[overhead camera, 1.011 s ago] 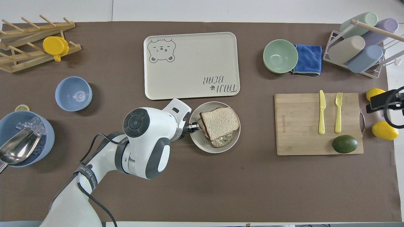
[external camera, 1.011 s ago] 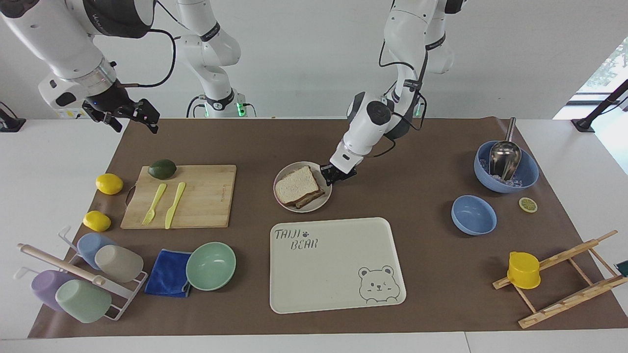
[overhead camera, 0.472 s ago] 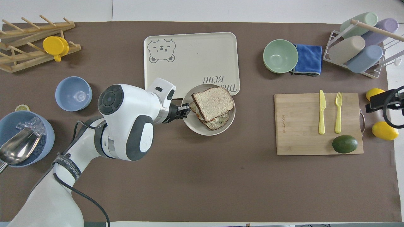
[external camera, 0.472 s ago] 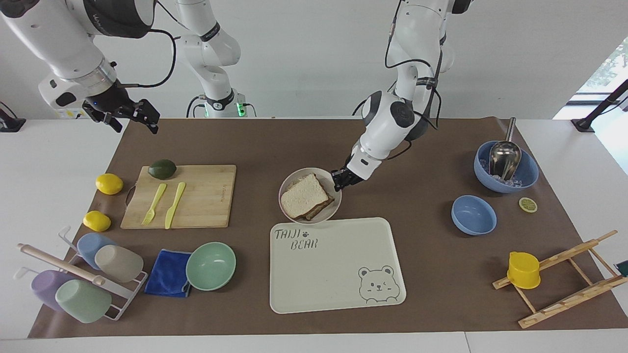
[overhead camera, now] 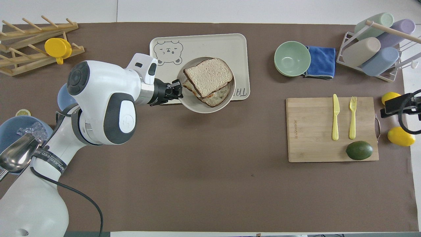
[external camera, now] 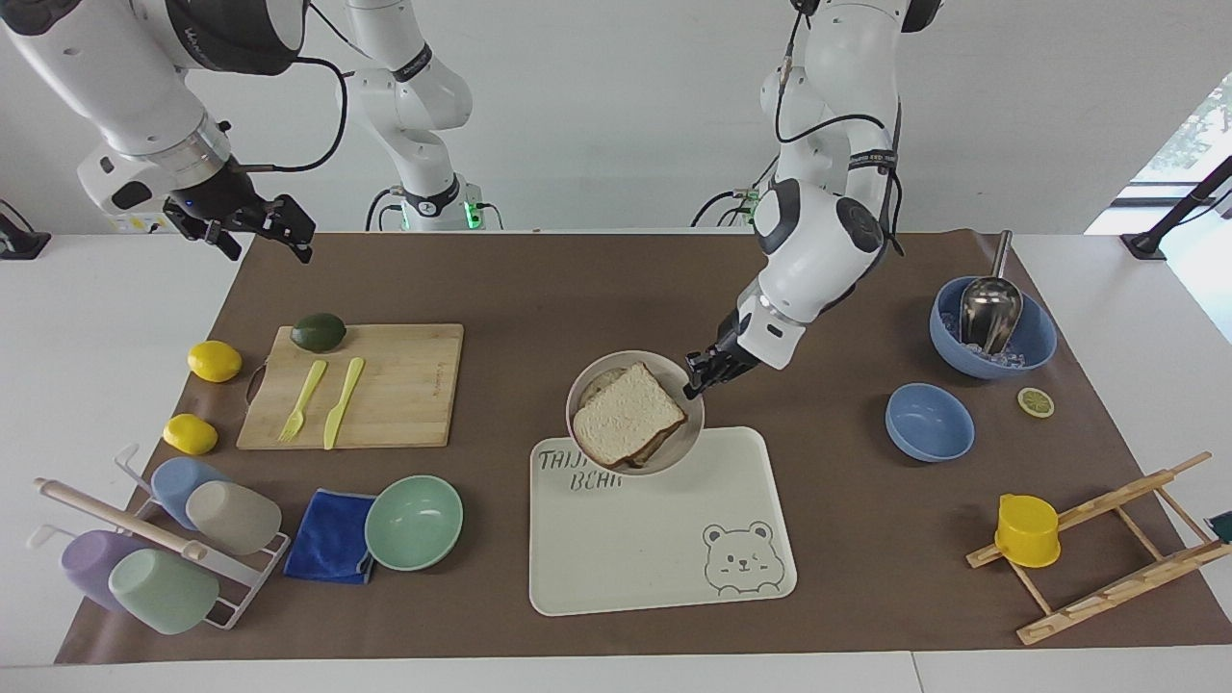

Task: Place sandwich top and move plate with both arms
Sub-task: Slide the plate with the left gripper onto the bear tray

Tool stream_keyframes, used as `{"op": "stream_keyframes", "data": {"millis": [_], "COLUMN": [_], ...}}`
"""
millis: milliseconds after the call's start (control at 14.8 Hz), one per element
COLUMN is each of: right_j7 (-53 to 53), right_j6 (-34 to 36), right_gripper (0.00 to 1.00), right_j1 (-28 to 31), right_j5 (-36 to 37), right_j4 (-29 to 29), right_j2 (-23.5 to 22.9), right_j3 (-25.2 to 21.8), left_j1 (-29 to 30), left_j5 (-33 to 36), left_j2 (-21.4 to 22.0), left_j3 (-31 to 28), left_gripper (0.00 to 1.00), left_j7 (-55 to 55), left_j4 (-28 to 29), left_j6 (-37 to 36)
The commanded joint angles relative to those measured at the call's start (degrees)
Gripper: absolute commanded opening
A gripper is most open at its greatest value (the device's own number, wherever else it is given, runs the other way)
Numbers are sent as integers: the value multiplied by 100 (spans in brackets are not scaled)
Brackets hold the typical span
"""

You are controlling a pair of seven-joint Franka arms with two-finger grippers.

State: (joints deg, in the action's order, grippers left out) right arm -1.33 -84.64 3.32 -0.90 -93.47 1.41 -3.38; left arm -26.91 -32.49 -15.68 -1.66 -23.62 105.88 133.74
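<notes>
The plate carries a sandwich whose top is a pale brown bread slice lying on the lower layers. My left gripper is shut on the plate's rim and holds it in the air over the robot-side edge of the bear-printed tray. In the overhead view the left gripper grips the plate, with the sandwich top over the tray. My right gripper waits open and empty, raised over the mat's edge at the right arm's end; it also shows in the overhead view.
A cutting board with avocado, fork and knife and two lemons lie toward the right arm's end. A green bowl, blue cloth and cup rack are farther out. Two blue bowls and a wooden rack stand toward the left arm's end.
My left gripper has lifted the plate with the sandwich off the mat and carried it away from the robots, over the tray's edge. The right arm has not moved.
</notes>
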Motion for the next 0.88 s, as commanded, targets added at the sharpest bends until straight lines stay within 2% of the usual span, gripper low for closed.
{"op": "stream_keyframes", "data": {"millis": [0,135,337,809], "right_j7": [80,80,80,89], "right_j6": [-62,-62,-62,-62], "right_gripper": [100,100,100,100], "right_j1": [29,29,29,29], "right_j5": [-50,-50,-50,-50], "right_j4": [-92,-92,-92,-92], "right_j2": [88,88,79,88], "right_j3": [30,30,30,30], "left_j1": [125,309,292,117], "left_j5": [-126,-47,-12,76], "left_j2": [-820,-1295,-1648,-1613], "left_j3": [8,-1,-9,-9], "left_gripper": [0,0,0,0], "left_j7": [33,33,146,604], "left_j4": [-1111,-1525,-1597,-1063], "left_j6": [-330,-410,-122,554]}}
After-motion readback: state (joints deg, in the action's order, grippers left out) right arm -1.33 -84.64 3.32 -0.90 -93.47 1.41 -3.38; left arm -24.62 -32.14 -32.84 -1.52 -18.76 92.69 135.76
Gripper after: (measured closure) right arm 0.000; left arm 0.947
